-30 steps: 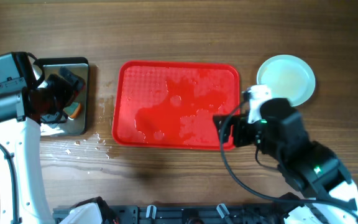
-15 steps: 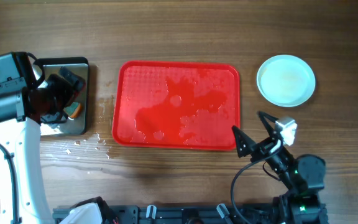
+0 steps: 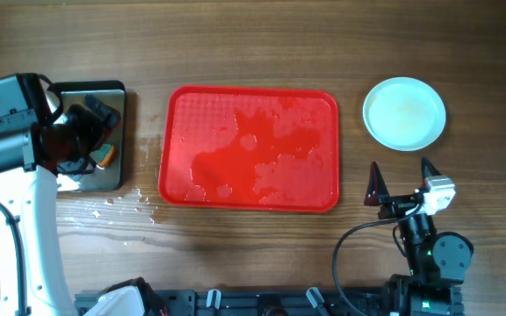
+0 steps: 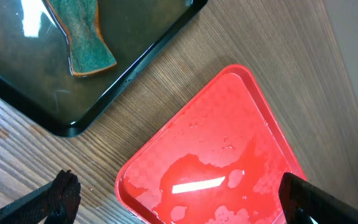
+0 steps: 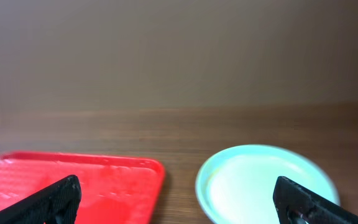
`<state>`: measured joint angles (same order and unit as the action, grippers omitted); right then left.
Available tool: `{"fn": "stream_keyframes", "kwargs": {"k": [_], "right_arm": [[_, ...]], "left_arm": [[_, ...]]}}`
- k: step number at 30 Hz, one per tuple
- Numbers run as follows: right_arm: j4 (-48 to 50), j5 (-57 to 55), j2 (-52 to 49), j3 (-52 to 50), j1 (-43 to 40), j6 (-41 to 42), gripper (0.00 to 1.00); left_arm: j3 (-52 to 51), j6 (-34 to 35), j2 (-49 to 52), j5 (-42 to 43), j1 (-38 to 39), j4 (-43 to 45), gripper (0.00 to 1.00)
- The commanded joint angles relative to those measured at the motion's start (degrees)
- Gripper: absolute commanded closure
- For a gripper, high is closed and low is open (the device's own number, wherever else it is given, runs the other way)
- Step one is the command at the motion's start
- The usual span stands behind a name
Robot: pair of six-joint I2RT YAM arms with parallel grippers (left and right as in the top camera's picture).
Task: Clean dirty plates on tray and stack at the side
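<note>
The red tray (image 3: 249,147) lies in the middle of the table, wet and with no plates on it. It also shows in the left wrist view (image 4: 229,155) and the right wrist view (image 5: 73,180). A pale blue-white plate (image 3: 403,113) sits on the wood right of the tray; how many are stacked there I cannot tell. It also shows in the right wrist view (image 5: 266,183). My right gripper (image 3: 402,180) is open and empty, in front of the plate. My left gripper (image 3: 88,133) is open and empty over the black pan (image 3: 112,175).
The black pan (image 4: 55,93) holds water and a green-and-orange sponge (image 4: 82,37), which also shows in the overhead view (image 3: 105,156). Water drops lie on the wood (image 3: 126,200) between pan and tray.
My right arm has pulled back from the tray's right front corner to the front right of the table, fingers open. The left arm has not moved.
</note>
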<state>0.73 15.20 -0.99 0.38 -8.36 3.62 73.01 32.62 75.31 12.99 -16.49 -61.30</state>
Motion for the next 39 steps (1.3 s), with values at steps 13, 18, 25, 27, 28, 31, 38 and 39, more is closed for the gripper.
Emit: {"fn": "stream_keyframes", "kwargs": {"k": [13,18,25,27,28,31,38,39], "right_arm": [[-0.35,-7.74,0.85,-0.07,-0.24,-0.5,0.0],[-0.33,-7.74,0.79,-0.07,-0.24,-0.5,0.0],[-0.33,-7.74,0.72,-0.07,-0.24,-0.5,0.01],[-0.33,-7.74,0.72,-0.07,-0.24,-0.5,0.0],[-0.33,-7.74,0.72,-0.07,-0.24,-0.5,0.0],[-0.33,-7.74,0.72,-0.07,-0.24,-0.5,0.0],[-0.33,-7.74,0.72,-0.07,-0.24,-0.5,0.0],[-0.33,-7.74,0.72,-0.07,-0.24,-0.52,0.0]], "left_arm": [[-0.02,-0.7,-0.37,0.46,0.13,0.15,0.0],[-0.02,-0.7,-0.37,0.46,0.15,0.15,0.0],[-0.02,-0.7,-0.37,0.48,0.15,0.15,0.0],[-0.02,-0.7,-0.37,0.46,0.13,0.15,0.0],[-0.02,-0.7,-0.37,0.46,0.13,0.15,0.0],[-0.02,-0.7,-0.31,0.46,0.13,0.17,0.0],[-3.52,-0.28,-6.95,-4.04,2.03,-3.17,0.0],[-6.84,-0.02,-10.14,-4.07,4.15,0.44,0.0]]}}
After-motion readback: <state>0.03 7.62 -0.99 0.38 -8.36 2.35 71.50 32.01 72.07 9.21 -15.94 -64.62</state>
